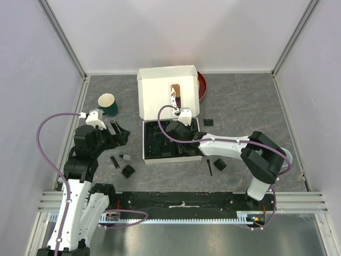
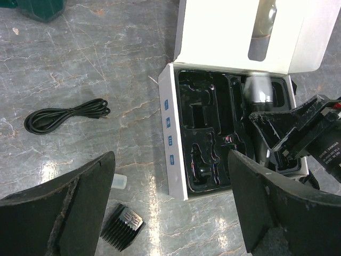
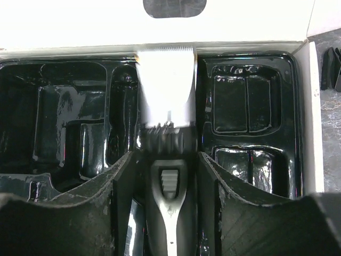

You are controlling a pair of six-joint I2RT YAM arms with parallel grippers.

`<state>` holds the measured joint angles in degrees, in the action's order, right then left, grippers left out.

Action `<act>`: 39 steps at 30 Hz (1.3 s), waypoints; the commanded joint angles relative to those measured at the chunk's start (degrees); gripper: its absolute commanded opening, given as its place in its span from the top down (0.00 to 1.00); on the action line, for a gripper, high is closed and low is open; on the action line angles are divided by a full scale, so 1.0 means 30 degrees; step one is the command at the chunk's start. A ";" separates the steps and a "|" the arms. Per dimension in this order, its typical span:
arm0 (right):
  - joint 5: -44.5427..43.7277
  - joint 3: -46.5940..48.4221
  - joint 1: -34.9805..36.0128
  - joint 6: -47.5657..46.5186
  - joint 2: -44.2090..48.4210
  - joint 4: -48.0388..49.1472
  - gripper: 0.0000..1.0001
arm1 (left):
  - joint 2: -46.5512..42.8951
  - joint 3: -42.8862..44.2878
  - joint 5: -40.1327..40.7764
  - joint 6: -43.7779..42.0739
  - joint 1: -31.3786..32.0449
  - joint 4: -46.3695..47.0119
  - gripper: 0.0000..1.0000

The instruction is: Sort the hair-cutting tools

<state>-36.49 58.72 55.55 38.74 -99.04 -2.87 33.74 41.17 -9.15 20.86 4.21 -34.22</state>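
Note:
The black-and-silver clipper (image 3: 167, 197) lies lengthwise in the middle slot of the black tray (image 3: 248, 101), its silver blade head toward the lid. My right gripper (image 3: 165, 160) is opening around the clipper body, one finger on each side; from above it shows over the box (image 1: 176, 128). My left gripper (image 2: 170, 213) is open and empty, hovering left of the box (image 1: 120, 133). A black comb guard (image 2: 122, 228) lies under its left finger. The coiled black cable (image 2: 66, 114) lies on the table to the left. More guards (image 1: 128, 171) (image 1: 219, 164) and the thin brush (image 1: 210, 167) lie in front of the box.
The white box lid (image 1: 168, 93) stands open at the back, a red bowl (image 1: 203, 85) behind it. A green mug (image 1: 108, 104) stands at the far left. A small clear bottle (image 2: 118, 182) lies near the guard. Another guard (image 1: 208, 122) lies right of the box.

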 commanded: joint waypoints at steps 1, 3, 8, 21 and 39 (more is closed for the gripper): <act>-0.0669 0.1198 0.0057 -0.0257 -0.0237 -0.0272 0.42 | -0.0083 0.0018 0.0149 0.0224 -0.0172 0.0126 0.08; -0.0669 0.1286 0.0057 -0.0200 -0.0237 -0.0418 0.41 | -0.0083 0.0018 0.0119 0.0224 -0.0172 0.0126 0.08; -0.0552 0.1842 0.0029 -0.0140 -0.0062 -0.1063 0.40 | -0.0083 0.0018 0.0149 0.0223 -0.0172 0.0126 0.08; -0.0875 0.2809 -0.0732 0.0006 -0.0381 -0.2762 0.58 | -0.0084 0.0047 0.0149 0.0195 -0.0201 0.0097 0.08; 0.1677 0.3835 -0.1905 -0.0199 -0.1997 -0.3465 0.72 | 0.0034 0.0018 0.0120 0.0195 -0.0260 0.0097 0.08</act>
<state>-32.21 68.42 49.65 37.82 -105.47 -11.27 33.76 41.17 -9.13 20.86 3.86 -34.22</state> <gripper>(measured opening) 0.280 0.924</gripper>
